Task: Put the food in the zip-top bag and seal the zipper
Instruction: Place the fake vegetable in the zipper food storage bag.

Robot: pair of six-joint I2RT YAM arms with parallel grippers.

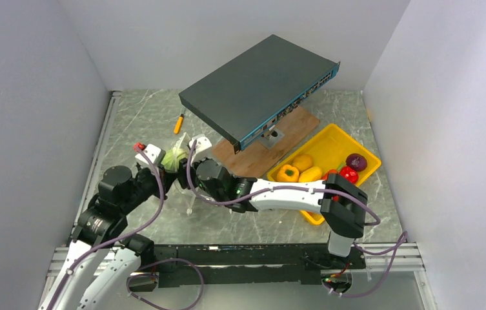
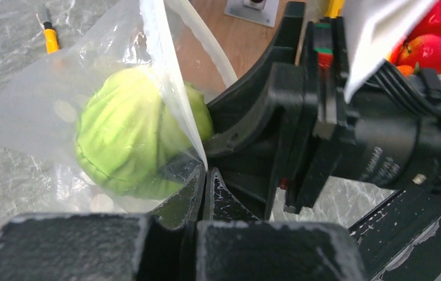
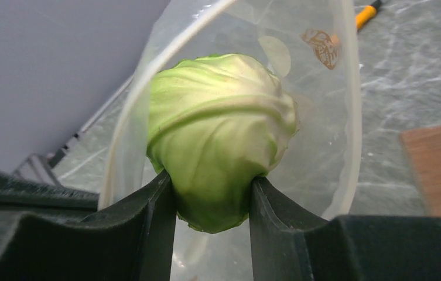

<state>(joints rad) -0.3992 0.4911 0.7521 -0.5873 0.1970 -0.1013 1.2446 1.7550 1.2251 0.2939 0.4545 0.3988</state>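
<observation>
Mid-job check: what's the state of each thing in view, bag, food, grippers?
zip-top bag: mouth open, edge pinched by left gripper.
zipper: unsealed.
cabbage: partway into the bag, clamped by right gripper.
left gripper: shut on the bag.
right gripper: shut on the cabbage.
yellow tray: holds the other vegetables.

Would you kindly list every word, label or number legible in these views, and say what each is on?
Nothing reads clearly.
Faint white print on the black motor housing: too blurred.
Brown emblem on the zip-top bag: too blurred.
Port markings on the network switch: too small.
</observation>
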